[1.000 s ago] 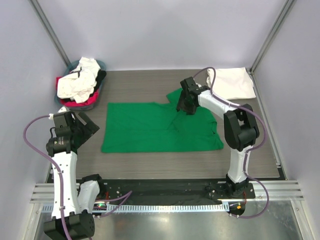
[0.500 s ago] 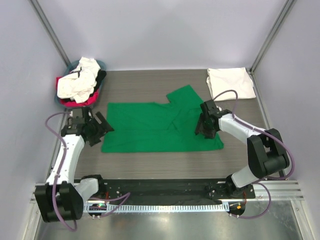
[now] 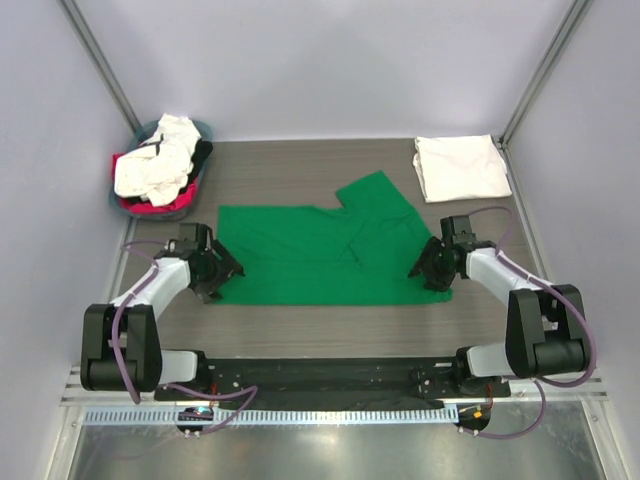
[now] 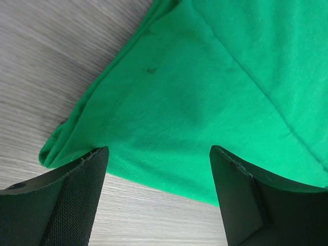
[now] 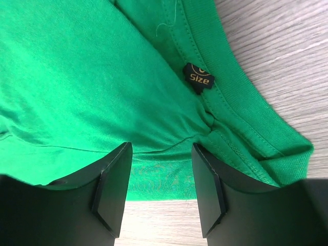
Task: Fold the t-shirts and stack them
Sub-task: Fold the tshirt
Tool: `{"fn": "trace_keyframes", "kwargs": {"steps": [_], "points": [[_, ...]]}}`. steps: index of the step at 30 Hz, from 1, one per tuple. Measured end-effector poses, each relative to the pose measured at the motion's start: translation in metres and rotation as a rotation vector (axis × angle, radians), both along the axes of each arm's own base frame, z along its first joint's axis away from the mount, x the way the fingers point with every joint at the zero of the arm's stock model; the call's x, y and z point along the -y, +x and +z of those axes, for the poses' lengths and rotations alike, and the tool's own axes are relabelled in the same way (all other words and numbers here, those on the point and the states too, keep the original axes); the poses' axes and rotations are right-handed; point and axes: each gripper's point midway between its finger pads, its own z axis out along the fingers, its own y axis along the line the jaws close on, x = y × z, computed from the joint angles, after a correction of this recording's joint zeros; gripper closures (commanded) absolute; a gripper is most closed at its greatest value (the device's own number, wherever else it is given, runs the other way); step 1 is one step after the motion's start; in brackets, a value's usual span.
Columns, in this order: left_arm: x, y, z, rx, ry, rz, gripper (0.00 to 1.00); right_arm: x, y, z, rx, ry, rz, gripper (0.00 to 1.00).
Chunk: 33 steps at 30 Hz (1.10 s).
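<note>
A bright green t-shirt [image 3: 320, 250] lies spread flat mid-table, one sleeve pointing to the back. My left gripper [image 3: 215, 272] hovers open over its near-left corner; in the left wrist view the green hem [image 4: 169, 118] lies between and ahead of the wide-apart fingers [image 4: 72, 200]. My right gripper [image 3: 432, 268] is open at the near-right corner, its fingers [image 5: 113, 189] straddling the shirt's edge beside the collar with a black "Size" label [image 5: 199, 78]. A folded white t-shirt [image 3: 460, 165] lies at the back right.
A round grey-blue basket [image 3: 148, 127] stands at the back left, holding crumpled white [image 3: 155, 165], pink-red [image 3: 165, 205] and black [image 3: 203, 155] shirts. Frame posts rise at both back corners. The arms' base rail runs along the near edge.
Both arms have swung down to the green shirt's near corners: the right from the back sleeve to the near right, the left from off the left side to the near-left corner.
</note>
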Motion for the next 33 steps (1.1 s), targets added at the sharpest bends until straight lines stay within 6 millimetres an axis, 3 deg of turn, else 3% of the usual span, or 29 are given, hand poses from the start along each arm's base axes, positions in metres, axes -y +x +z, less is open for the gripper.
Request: {"fn": "trace_keyframes", "kwargs": {"steps": [5, 9, 15, 17, 19, 24, 27, 30, 33], "points": [[-0.007, -0.007, 0.003, 0.046, 0.022, 0.088, 0.18, 0.0, -0.002, 0.002, 0.033, 0.022, -0.023, 0.4], [-0.018, -0.041, 0.01, 0.074, 0.054, 0.173, 0.17, 0.001, -0.013, 0.003, 0.035, 0.029, -0.046, 0.39], [-0.016, -0.048, 0.053, 0.214, 0.028, 0.215, 0.09, 0.006, -0.039, 0.013, -0.013, 0.009, -0.05, 0.35], [-0.016, -0.042, 0.074, 0.238, 0.029, 0.199, 0.07, 0.006, -0.034, 0.029, -0.009, 0.001, -0.034, 0.34], [-0.015, -0.03, 0.099, 0.269, 0.044, 0.156, 0.07, 0.006, -0.015, 0.052, 0.041, -0.004, -0.009, 0.34], [-0.025, 0.003, 0.162, 0.379, 0.168, 0.008, 0.07, 0.002, 0.062, 0.122, 0.211, -0.028, 0.058, 0.34], [-0.037, 0.005, 0.166, 0.38, 0.266, -0.042, 0.08, 0.0, 0.12, 0.146, 0.284, -0.05, 0.094, 0.36], [-0.044, -0.001, 0.156, 0.337, 0.317, -0.077, 0.07, -0.002, 0.168, 0.146, 0.312, -0.072, 0.115, 0.38], [-0.046, -0.005, 0.149, 0.318, 0.338, -0.103, 0.07, -0.007, 0.205, 0.127, 0.307, -0.093, 0.151, 0.4]]}}
